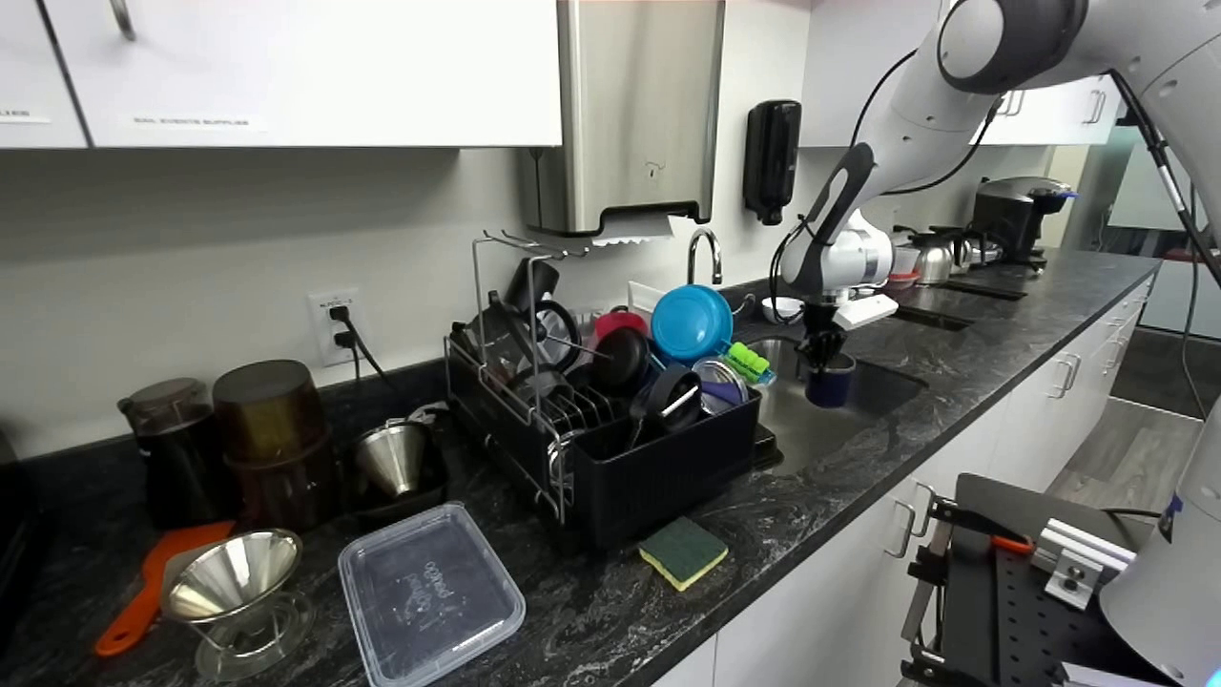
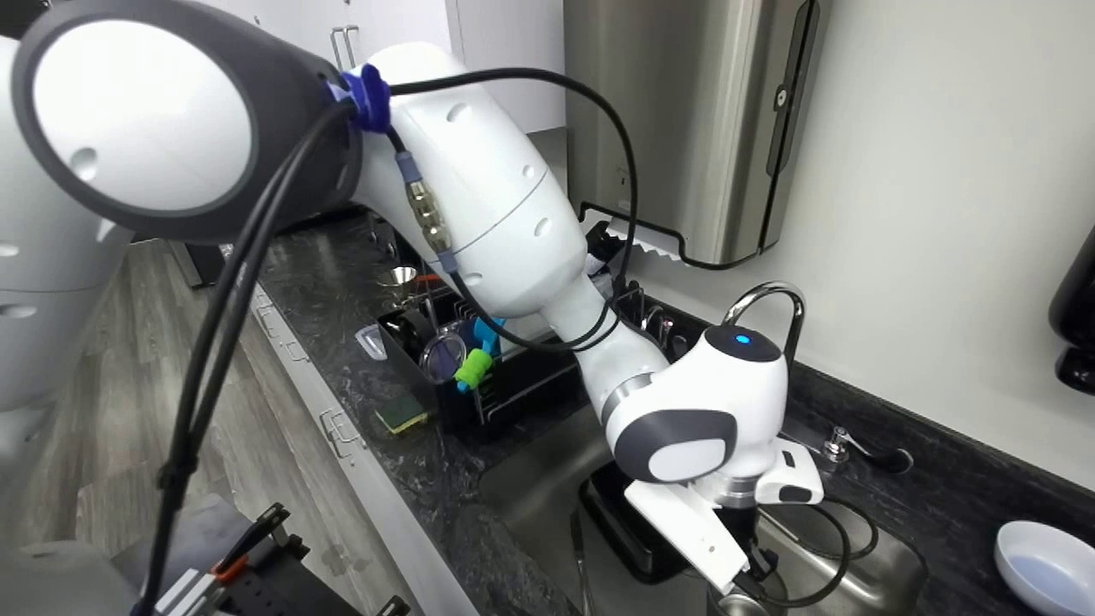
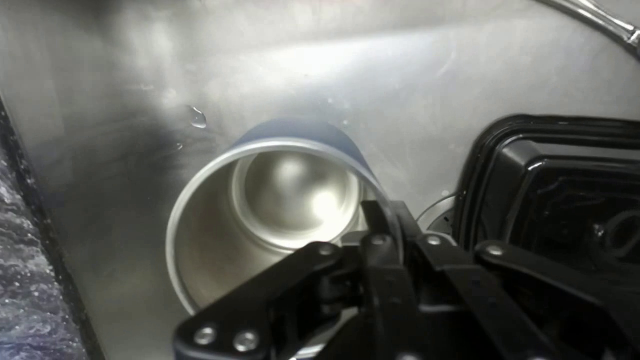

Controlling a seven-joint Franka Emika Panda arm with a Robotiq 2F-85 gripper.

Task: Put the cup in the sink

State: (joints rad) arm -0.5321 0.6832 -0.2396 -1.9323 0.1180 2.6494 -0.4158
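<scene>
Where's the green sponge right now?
In an exterior view, the green-and-yellow scrub sponge lies in the lower part, a little right of centre, on the dark countertop, between the black dish rack and the countertop's front edge.

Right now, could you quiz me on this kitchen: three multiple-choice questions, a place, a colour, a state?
1. Where is the sponge?
A. On the floor
B. On the counter
C. On the wall

2. What colour is the outside of the cup?
A. Dark blue
B. Orange
C. White

3. How is the gripper?
A. Wide open
B. Holding a plate
C. Closed on the cup's wall

1 B: both exterior views show it there.
2 A: an exterior view shows its dark blue side.
3 C: in the wrist view, its fingers pinch that wall.
</scene>
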